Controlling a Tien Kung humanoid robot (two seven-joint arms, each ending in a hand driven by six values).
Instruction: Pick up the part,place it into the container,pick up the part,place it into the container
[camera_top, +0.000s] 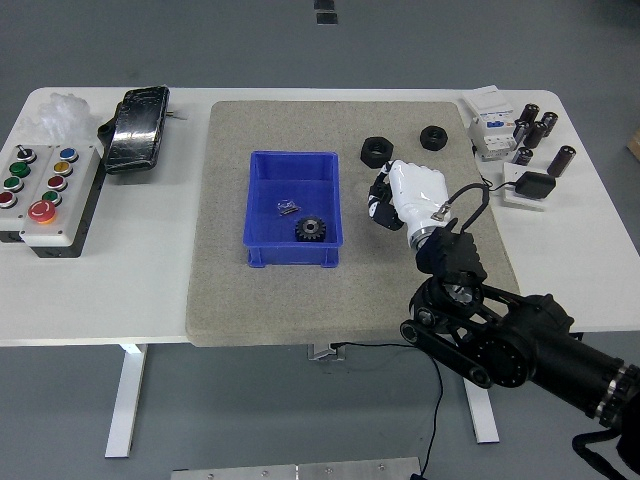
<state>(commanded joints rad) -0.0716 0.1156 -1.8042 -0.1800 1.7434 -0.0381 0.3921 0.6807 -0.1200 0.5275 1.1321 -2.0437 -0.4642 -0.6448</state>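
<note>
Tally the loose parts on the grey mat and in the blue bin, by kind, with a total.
Black nuts on the grey mat: 2, at and
Black gears in the blue bin: 1, at
Small metal pieces in the bin: 1, at
Total: 4
</note>
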